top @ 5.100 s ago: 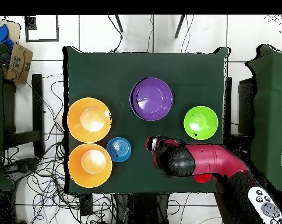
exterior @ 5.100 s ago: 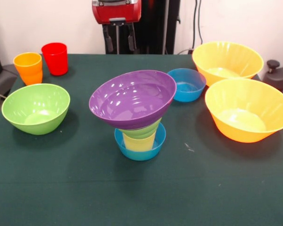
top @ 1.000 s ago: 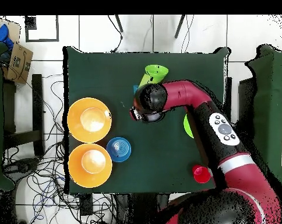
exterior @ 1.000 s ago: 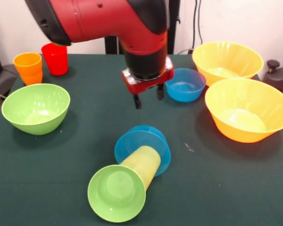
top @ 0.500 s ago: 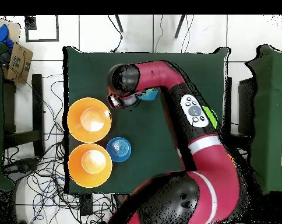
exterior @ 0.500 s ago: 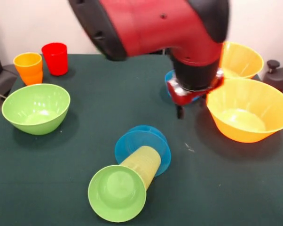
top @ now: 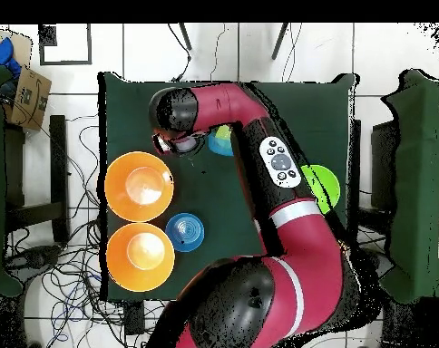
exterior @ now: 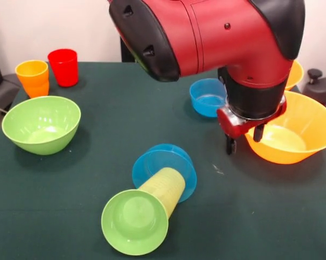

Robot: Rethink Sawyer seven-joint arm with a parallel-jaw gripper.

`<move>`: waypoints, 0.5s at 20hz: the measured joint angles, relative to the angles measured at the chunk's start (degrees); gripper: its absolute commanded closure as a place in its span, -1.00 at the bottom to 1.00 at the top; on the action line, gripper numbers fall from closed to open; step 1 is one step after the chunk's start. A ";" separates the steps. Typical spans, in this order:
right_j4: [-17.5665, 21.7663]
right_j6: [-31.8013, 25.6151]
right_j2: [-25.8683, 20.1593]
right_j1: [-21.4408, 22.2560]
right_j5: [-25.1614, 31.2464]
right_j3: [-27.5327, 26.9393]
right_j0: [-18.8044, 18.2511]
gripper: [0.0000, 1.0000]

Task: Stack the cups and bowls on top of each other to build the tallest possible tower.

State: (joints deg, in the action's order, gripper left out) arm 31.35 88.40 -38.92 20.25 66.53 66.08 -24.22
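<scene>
The tower lies toppled on its side at the front middle: a small blue bowl [exterior: 162, 162], a pale yellow cup [exterior: 165, 187] and a small green bowl [exterior: 134, 221] nested together, mouths facing away from me. My gripper [exterior: 244, 144] is open and empty, hanging just above the left rim of the near large orange bowl [exterior: 298, 132]. In the overhead view the gripper [top: 180, 148] is at that bowl's [top: 139, 186] far edge. The second small blue bowl [exterior: 207, 97] stands upright behind it. The purple bowl is out of view.
The large green bowl [exterior: 41, 123] stands at the left, with the orange cup [exterior: 33, 77] and red cup [exterior: 63, 66] behind it. The second large orange bowl [exterior: 297, 73] is mostly hidden behind the arm, which covers the far right of the table.
The upright pile with the purple bowl on top has fallen over and the purple bowl is gone from view. In the last second the gripper moved right, to the near orange bowl.
</scene>
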 measured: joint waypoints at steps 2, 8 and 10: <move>0.01 0.25 0.60 -0.06 -1.28 -0.93 0.15 -1.00; 0.15 0.82 2.54 -0.83 -3.95 -5.80 0.67 -1.00; 0.14 0.85 3.35 -1.53 -5.93 -7.84 0.60 -1.00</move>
State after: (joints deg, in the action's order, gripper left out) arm 31.50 89.25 -35.57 18.72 60.61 58.24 -23.62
